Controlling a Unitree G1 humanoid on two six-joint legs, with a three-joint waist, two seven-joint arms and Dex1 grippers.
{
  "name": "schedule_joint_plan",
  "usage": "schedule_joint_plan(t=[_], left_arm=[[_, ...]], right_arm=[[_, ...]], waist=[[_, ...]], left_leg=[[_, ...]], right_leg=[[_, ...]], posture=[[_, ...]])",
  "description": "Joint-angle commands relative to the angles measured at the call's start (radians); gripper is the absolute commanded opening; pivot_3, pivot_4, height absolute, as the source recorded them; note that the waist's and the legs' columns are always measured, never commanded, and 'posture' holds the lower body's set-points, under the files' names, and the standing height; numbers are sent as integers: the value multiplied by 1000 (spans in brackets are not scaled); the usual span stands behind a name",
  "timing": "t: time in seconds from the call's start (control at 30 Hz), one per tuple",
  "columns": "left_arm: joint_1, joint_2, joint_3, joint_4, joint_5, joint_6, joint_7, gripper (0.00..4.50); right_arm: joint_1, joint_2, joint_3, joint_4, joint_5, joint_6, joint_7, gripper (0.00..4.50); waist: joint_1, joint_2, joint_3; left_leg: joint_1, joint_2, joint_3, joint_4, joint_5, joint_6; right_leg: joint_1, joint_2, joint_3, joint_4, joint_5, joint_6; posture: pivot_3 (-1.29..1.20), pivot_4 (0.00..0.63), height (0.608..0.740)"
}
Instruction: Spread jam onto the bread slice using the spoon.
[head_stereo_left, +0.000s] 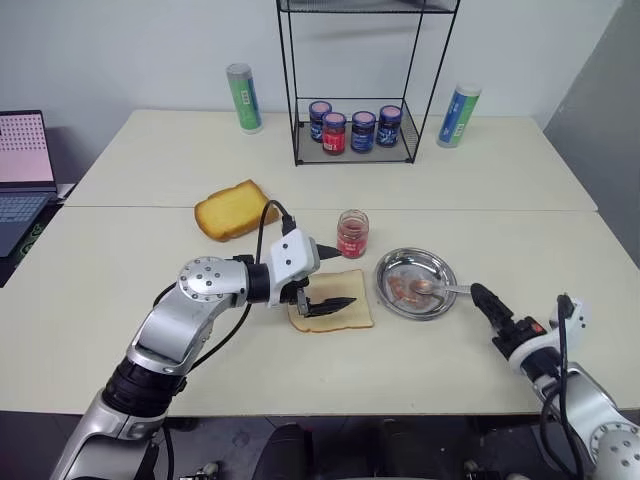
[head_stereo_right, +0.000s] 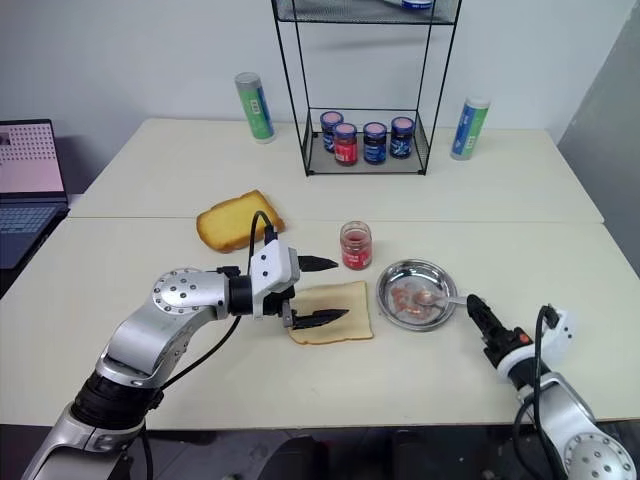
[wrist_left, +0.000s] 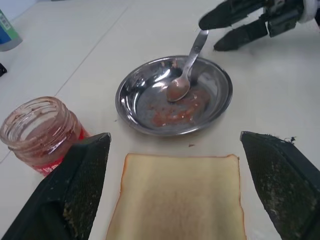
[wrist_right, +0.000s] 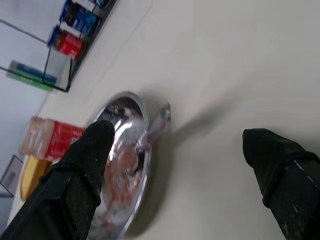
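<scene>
Reaching toward the steel dish with my right gripper, I have its fingers spread wide and empty, the tips just short of the spoon handle's free end. The spoon lies with its bowl down in the dish among smears of jam, its handle propped over the rim and slanting toward my right hand. It looks light, stiff and slick, so I judge the handle's outer end the place to pinch, squarely, or it may swivel or skid. My left gripper hangs with its fingers wide apart and holding nothing, well above the bread slice, which lies flat beneath it. The slice looks soft and liable to slide under spreading. The open jam jar stands just beside my left hand.
</scene>
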Motion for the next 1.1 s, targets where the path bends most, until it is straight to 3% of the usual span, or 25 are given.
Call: schedule_joint_plan(t=[0.03, 0.3, 1.0, 1.1], left_arm=[[5, -8, 1, -16, 1, -43, -22, 4331], [10, -10, -3, -15, 14, -54, -24, 4331], [9, -11, 5, -12, 22, -41, -18, 4348], [11, -14, 3, -12, 21, -39, -14, 4348]], right_arm=[[-44, 18, 36, 25, -7, -34, -4, 4500], [-86, 59, 60, 71, 2, -78, -10, 4500], [-115, 85, 65, 114, 9, -155, -9, 177], [-117, 82, 60, 106, 19, -160, -16, 78]], waist=[[1, 0, 0], [-1, 0, 0], [-8, 0, 0], [-7, 0, 0]], left_leg=[[0, 0, 0, 0, 0, 0], [0, 0, 0, 0, 0, 0], [0, 0, 0, 0, 0, 0], [0, 0, 0, 0, 0, 0]], right_leg=[[0, 0, 0, 0, -1, 1], [0, 0, 0, 0, 1, -1], [0, 0, 0, -1, 1, -1], [1, -1, 0, -1, 0, -1]], posture=[[0, 150, 740], [0, 150, 740], [0, 150, 740], [0, 150, 740]])
